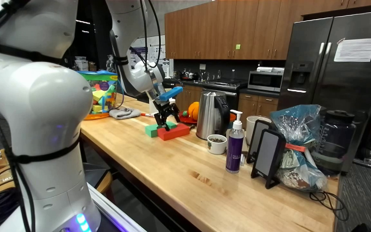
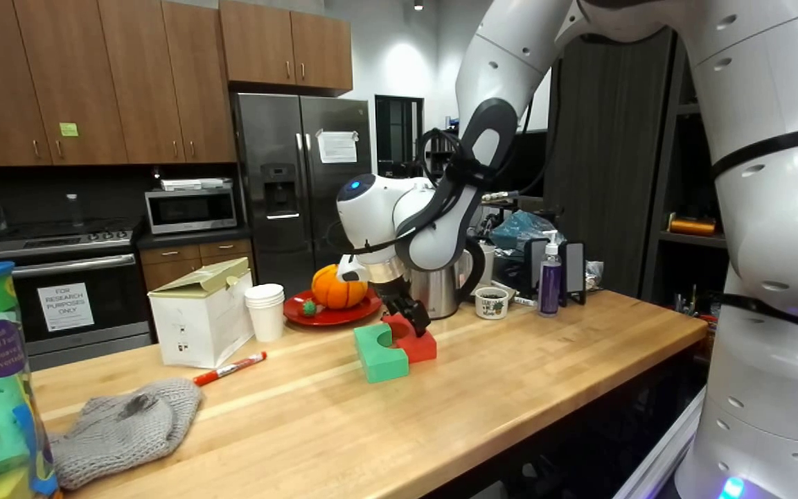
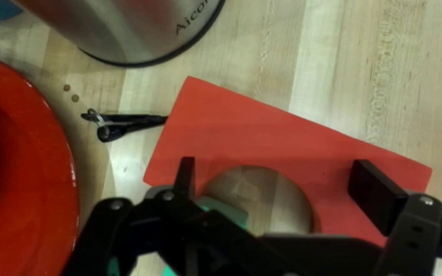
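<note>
On the wooden tabletop [image 1: 134,137], right of the green block [image 2: 378,362] in both exterior views, the red block [image 1: 179,131] lies under the gripper [image 3: 276,176], whose fingers stand apart, so the lining-up seems done, the grip and lift not yet.

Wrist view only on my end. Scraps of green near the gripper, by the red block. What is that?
Observer: A notched green block, seen whole in an exterior view; it lies right beside the red block.

Operator: And the red plate at my left edge, what's on it? I get a sliver of orange.

Observer: A pumpkin; both exterior views show it.

Operator: Kettle is cut off at the top. Where's its handle?

Observer: In both exterior views the black handle is on the side away from the pumpkin.
</note>
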Motion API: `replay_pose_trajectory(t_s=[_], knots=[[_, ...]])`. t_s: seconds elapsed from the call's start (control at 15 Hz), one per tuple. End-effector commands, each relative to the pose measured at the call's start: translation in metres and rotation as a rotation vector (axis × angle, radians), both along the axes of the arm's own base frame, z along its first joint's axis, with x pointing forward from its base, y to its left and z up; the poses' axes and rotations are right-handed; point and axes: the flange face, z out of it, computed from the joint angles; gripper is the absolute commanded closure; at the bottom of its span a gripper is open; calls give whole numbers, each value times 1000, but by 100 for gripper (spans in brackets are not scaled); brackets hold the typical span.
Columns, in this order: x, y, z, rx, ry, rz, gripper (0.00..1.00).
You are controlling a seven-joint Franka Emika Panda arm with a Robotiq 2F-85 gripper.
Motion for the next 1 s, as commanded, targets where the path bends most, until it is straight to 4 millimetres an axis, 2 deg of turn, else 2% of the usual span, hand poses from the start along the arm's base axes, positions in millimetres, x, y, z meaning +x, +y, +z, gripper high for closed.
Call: replay_pose_trajectory(t_s=[0.0,0.6,0.93], knots=[[0,18,-12,35,28,47,0],[-4,22,-10,30,35,75,0],[-9,22,4,11,4,75,0]])
